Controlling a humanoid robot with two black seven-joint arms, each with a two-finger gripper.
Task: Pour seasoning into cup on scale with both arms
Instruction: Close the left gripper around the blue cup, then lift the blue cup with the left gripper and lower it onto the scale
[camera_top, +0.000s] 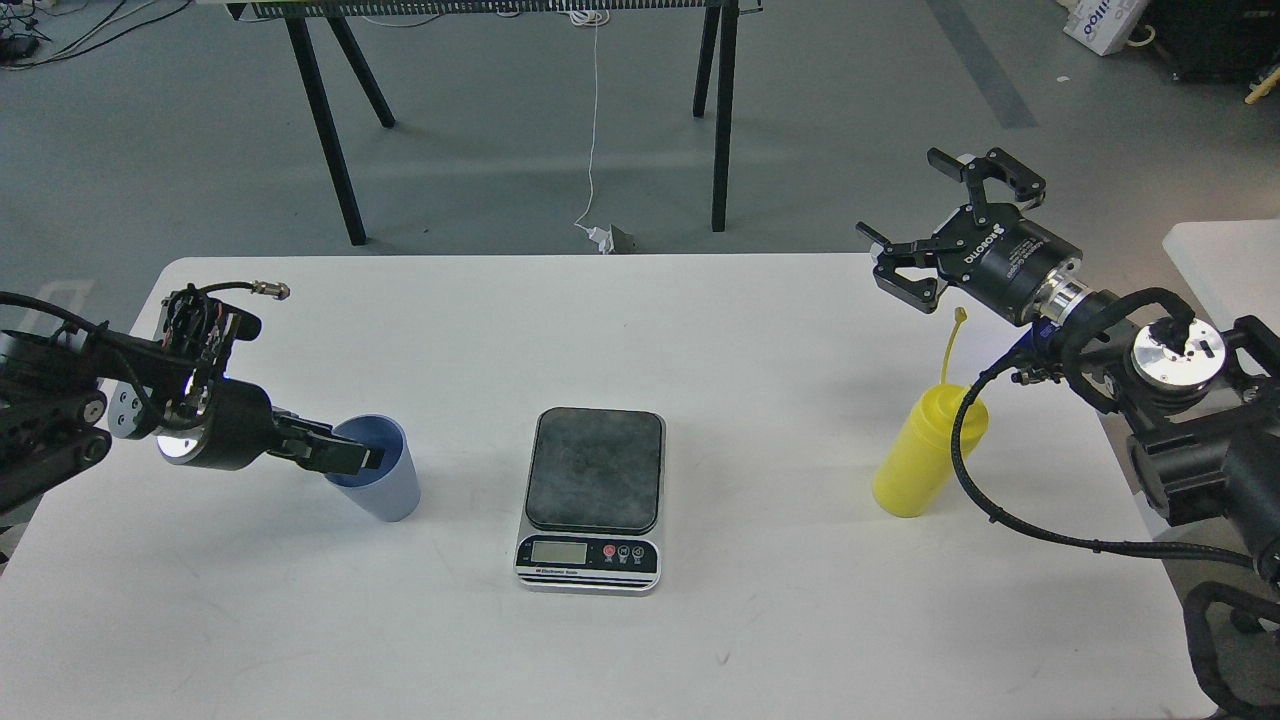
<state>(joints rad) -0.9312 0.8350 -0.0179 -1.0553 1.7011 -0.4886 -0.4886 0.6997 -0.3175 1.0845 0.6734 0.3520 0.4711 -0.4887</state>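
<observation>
Three task things sit in a row on the white counter: the cup at left, the scale in the middle, the bottle at right, each well apart from its neighbour. The scale's dark platform is bare, its silver front with the screen and buttons facing me. The cup stands upright. My left hand reaches in from the left at rim height, one finger dipping inside the cup's mouth over the near wall; the other finger is hidden behind the dark hand, so I cannot tell whether the rim is gripped or how wide the hand stands. The bottle stands upright near the counter's right edge, its thin cap strap sticking up. A black cable from my right arm crosses in front of the bottle's upper part. My right hand hangs above and behind the bottle, clear of it, fingers spread wide and holding nothing. Between cup and scale, and between scale and bottle, the counter shows only bare surface. Beyond the far edge are grey floor, black trestle legs and a white cord dropping to a plug.
</observation>
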